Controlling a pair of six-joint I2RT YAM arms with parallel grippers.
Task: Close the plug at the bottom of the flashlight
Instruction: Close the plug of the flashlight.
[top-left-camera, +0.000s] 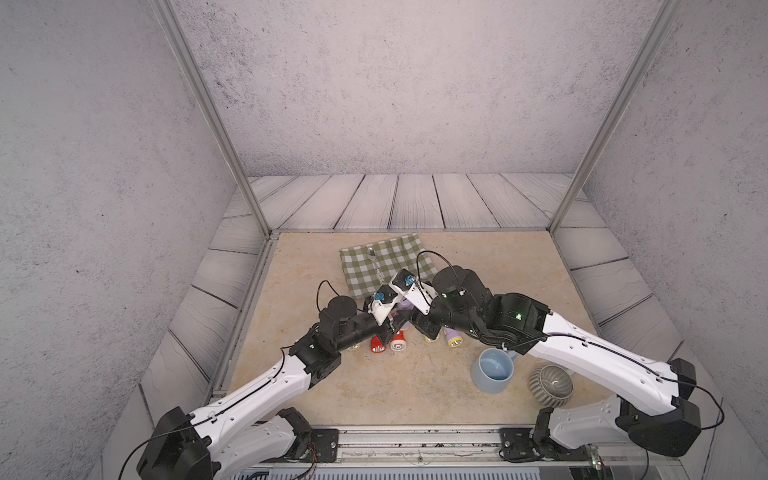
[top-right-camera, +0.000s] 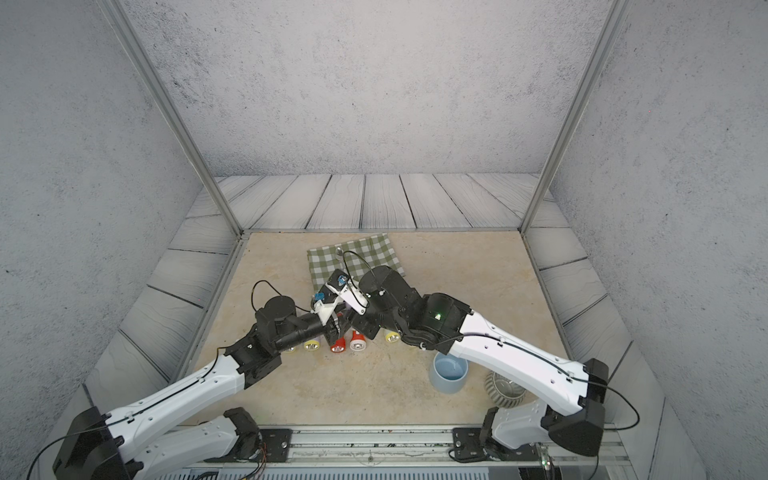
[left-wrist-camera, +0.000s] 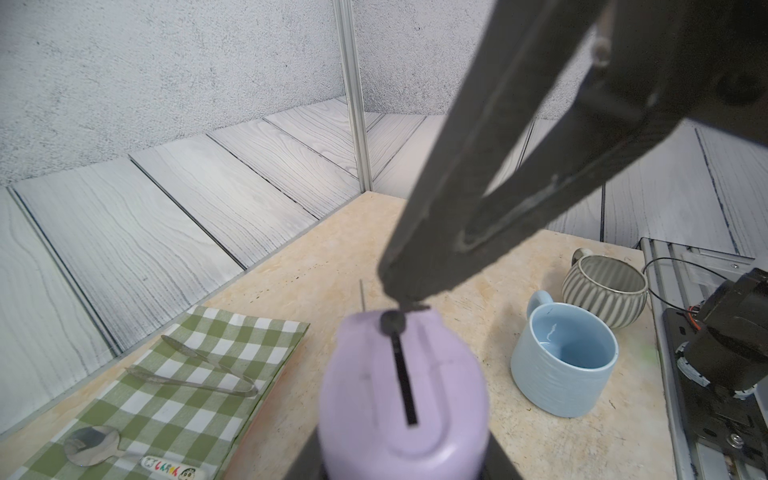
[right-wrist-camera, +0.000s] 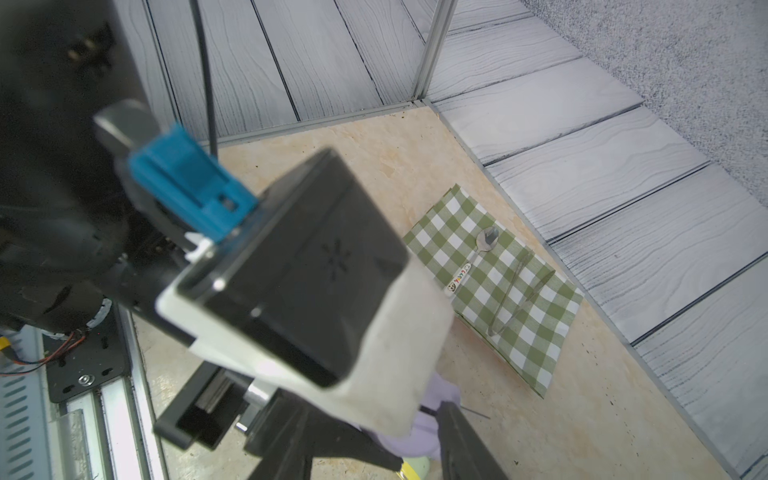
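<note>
My left gripper is clamped around the lilac plastic flashlight, holding it raised between both arms with its base facing my left wrist camera. The tips of my right gripper sit right against the small fold-out plug on that base; those fingers stand apart, but how far apart I cannot tell. I judge this the pressing step. Next comes a firm, sideways push until the plug folds down flush.

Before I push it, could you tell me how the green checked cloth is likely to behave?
The green checked cloth looks thin and flat, so it would probably bunch rather than slide. The spoon and tongs resting on it would likely ride along or slip off.
</note>
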